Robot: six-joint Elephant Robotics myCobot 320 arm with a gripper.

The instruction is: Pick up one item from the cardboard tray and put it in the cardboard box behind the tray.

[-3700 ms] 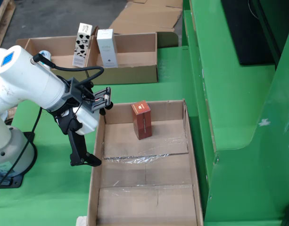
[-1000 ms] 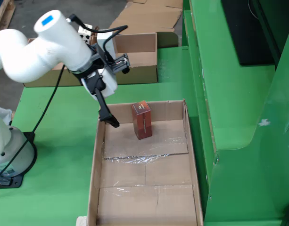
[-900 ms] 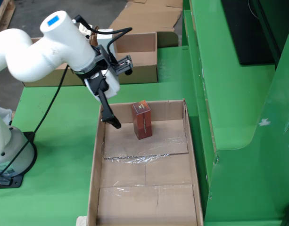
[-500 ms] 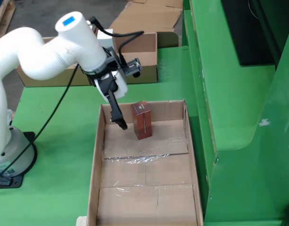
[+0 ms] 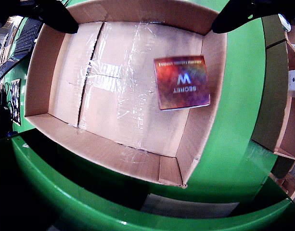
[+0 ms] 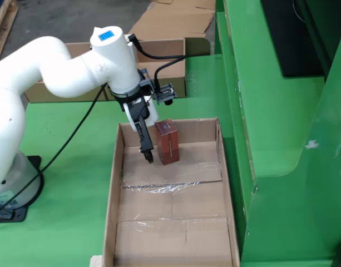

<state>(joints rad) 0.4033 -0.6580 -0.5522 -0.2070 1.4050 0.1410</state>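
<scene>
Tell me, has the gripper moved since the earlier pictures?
Yes. In the fixed view the gripper went rightward, from outside the cardboard tray's left wall to inside it, beside the red box.

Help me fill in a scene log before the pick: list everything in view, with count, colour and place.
carton: one, red-brown with a glossy printed top, upright in the far part of the tray, near the back wall.
cardboard tray: one, brown, open-topped, on the green table; clear tape strips across its floor.
cardboard boxes: two, brown, behind the tray in the fixed view, largely hidden by the arm.
flattened cardboard: brown sheets on the floor beyond the boxes.
green table: one, bright green, under tray and boxes.
green frame: bright green, right side of the fixed view.
arm: one, white, reaching in from the left of the fixed view.
tool: one, black, fingers spread apart, just left of the carton in the fixed view, holding nothing.
</scene>
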